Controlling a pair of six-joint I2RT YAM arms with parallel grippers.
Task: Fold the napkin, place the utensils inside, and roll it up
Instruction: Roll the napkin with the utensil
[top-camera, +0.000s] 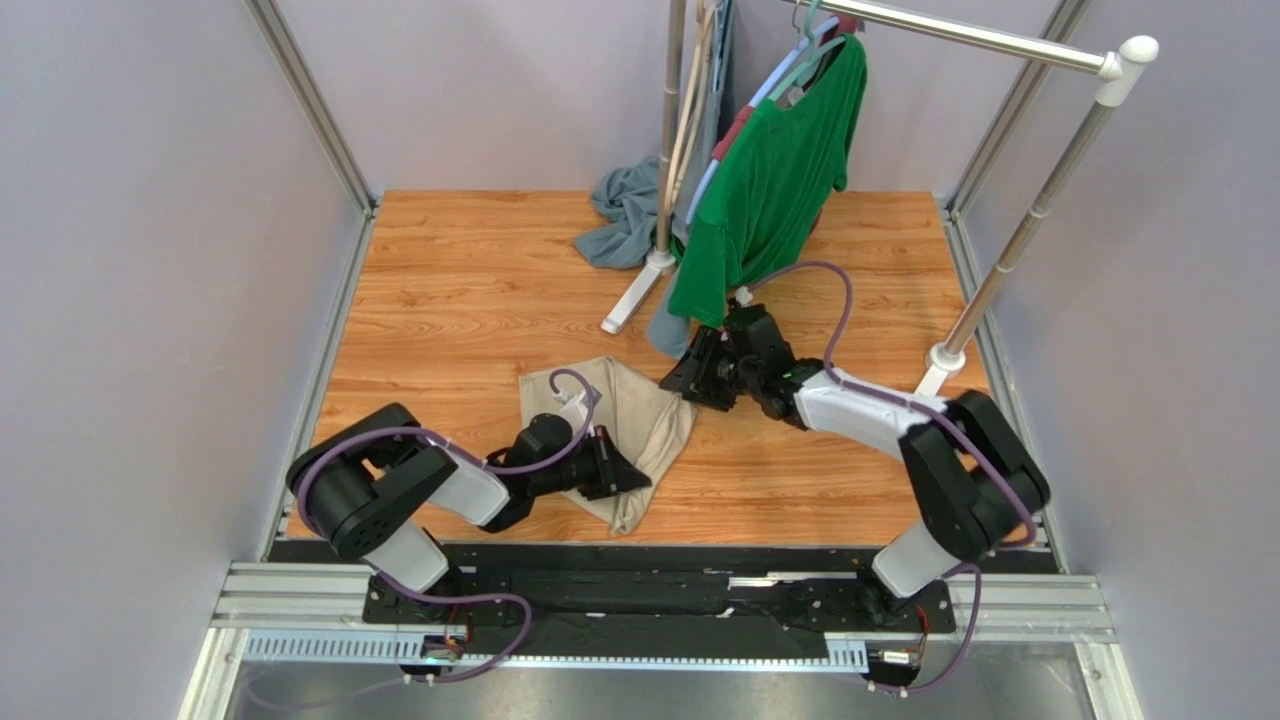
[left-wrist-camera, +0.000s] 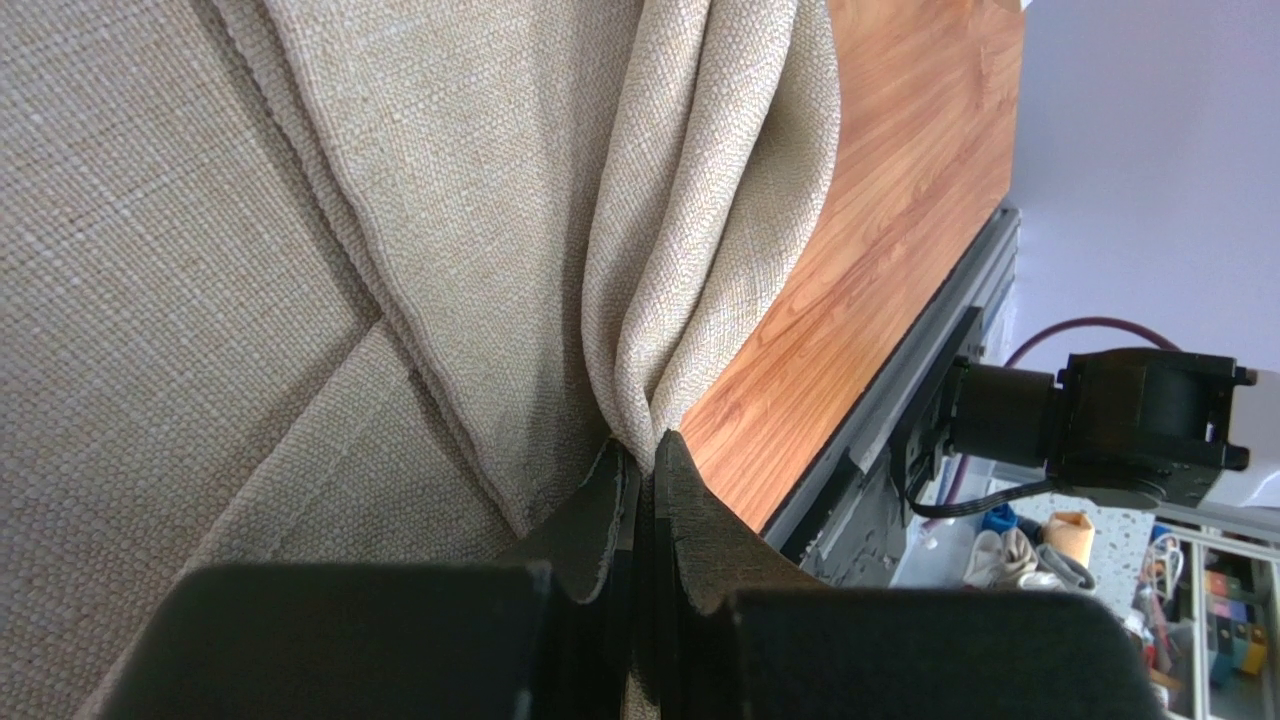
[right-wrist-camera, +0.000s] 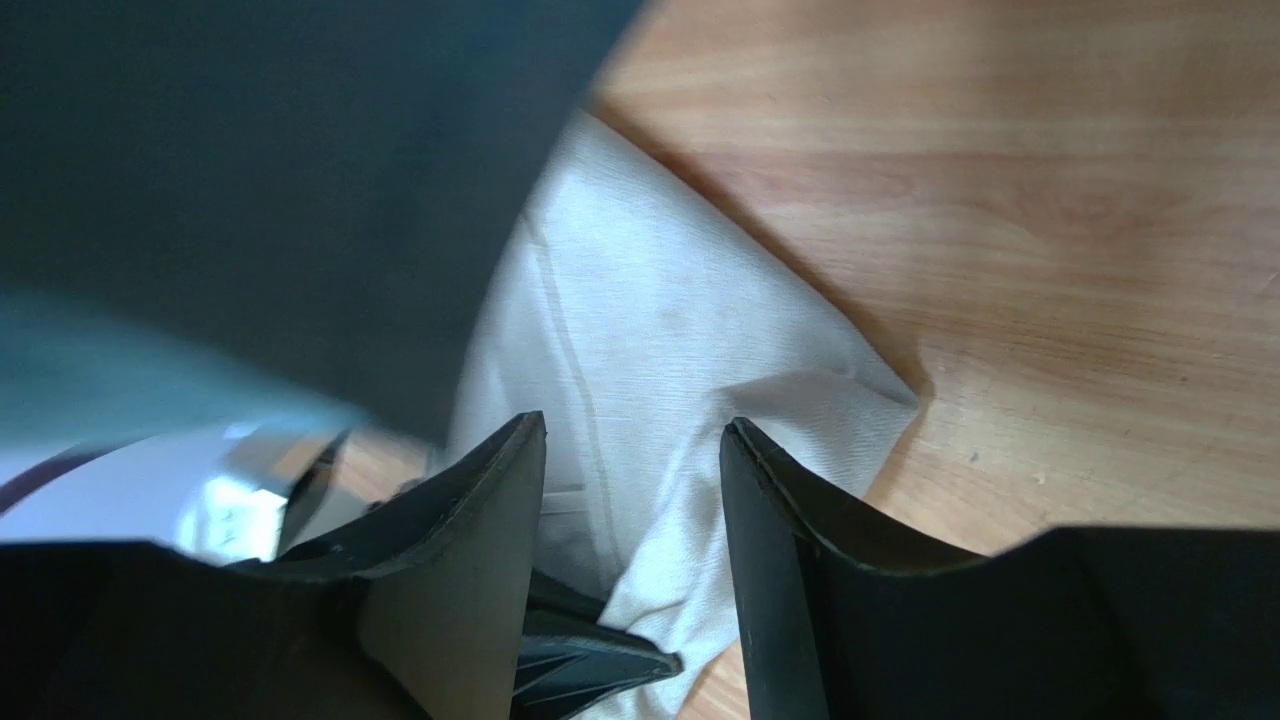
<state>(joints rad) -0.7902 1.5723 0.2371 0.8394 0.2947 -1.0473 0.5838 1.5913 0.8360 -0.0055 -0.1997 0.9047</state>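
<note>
Looking down, you see the large beige woven cloth napkin (top-camera: 639, 408) bunched on the wooden tabletop (top-camera: 451, 285) between the arms. Your left gripper (left-wrist-camera: 640, 468) pinches a fold of it; your right gripper (right-wrist-camera: 633, 431) holds its jaws apart over the far right corner.

**What I can't make out from here**

In my left wrist view the napkin (left-wrist-camera: 301, 225) runs off the top and left edges. Its fold disappears between the pressed-together fingers of the left gripper (left-wrist-camera: 643, 450), so I can't tell how much cloth is pinched. From overhead, that wrist covers the napkin's middle.

In my right wrist view a dark blurred mass (right-wrist-camera: 271, 180) fills the upper left; I can't name it. The right gripper (right-wrist-camera: 631, 428), fingers parted, hides part of the cloth.

The green shirt (top-camera: 774, 180) screens part of the grey-blue cloth (top-camera: 619, 218). The clothes rack (top-camera: 1031, 210) is cut off by the top edge.
</note>
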